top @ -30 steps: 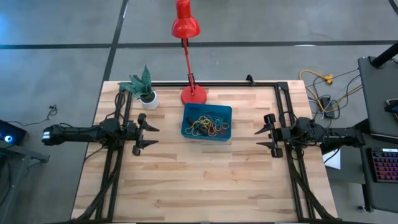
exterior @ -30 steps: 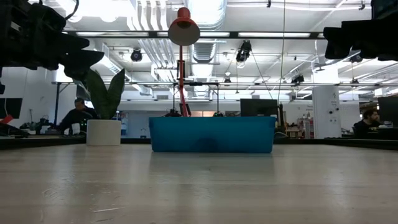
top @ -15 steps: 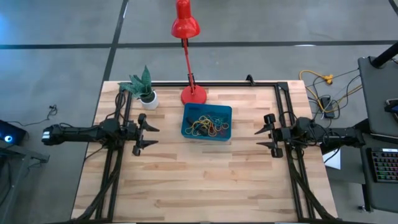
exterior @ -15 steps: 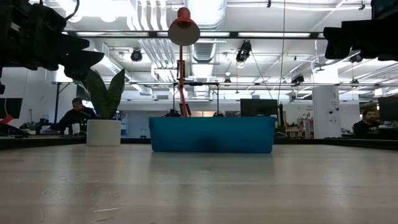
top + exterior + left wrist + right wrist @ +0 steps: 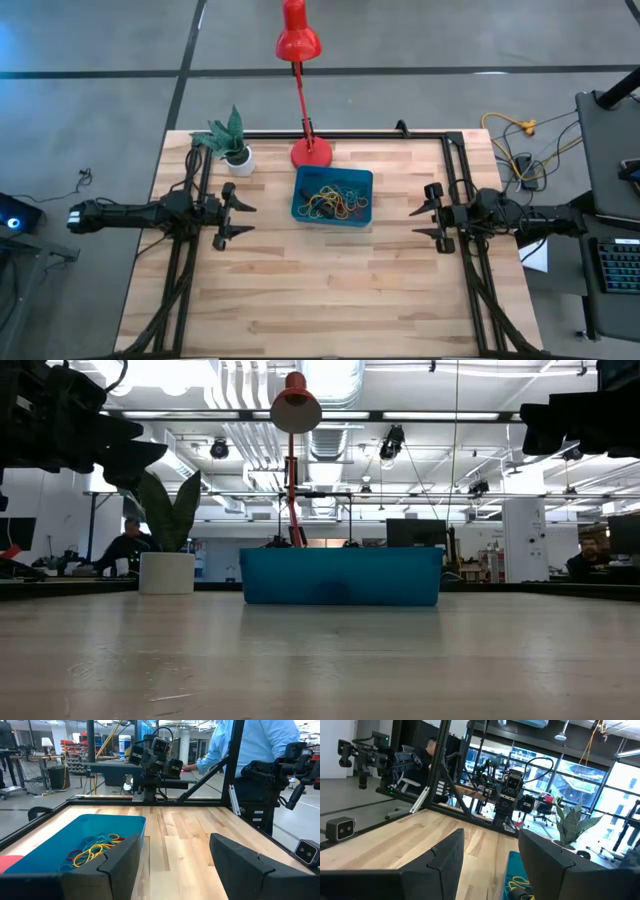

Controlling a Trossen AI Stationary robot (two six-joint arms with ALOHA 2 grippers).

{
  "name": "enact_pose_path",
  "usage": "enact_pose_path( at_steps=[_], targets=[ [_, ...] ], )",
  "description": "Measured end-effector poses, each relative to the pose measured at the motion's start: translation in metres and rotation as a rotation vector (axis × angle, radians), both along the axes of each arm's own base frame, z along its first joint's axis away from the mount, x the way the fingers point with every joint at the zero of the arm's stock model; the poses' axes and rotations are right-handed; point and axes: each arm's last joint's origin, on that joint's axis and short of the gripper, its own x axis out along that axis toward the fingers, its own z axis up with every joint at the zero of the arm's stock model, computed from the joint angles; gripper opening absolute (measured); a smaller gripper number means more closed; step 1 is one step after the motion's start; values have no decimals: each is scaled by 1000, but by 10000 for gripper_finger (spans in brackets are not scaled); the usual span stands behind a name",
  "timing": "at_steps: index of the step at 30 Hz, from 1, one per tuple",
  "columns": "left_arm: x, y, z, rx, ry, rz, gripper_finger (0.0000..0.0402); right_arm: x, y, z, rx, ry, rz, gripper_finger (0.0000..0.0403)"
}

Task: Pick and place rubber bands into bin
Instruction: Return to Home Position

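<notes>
The teal-blue bin [image 5: 333, 197] stands on the table's far middle, its base on the wood. A tangle of coloured rubber bands [image 5: 330, 203] lies inside it, also seen in the left wrist view [image 5: 92, 852]. My left gripper [image 5: 240, 217] hovers open at the table's left, level, pointing toward the bin. My right gripper [image 5: 425, 222] hovers open at the table's right, facing the bin. Neither has anything between its fingers. In the low view the bin [image 5: 340, 575] shows side-on.
A red desk lamp [image 5: 310, 152] stands on its round base just behind the bin. A small white pot with a green plant [image 5: 238, 158] sits at the far left. Black frame rails run along both table sides. Bare wood lies in front of the bin. A person in a blue shirt [image 5: 255, 745] stands beyond the table.
</notes>
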Motion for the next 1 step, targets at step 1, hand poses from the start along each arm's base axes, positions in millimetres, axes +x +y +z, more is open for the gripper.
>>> enact_pose_path(
  at_steps=[1],
  targets=[
    [0, 0, 0, 0, 0, 0, 224, 0, 0, 0, 1, 0, 0, 176]
  ],
)
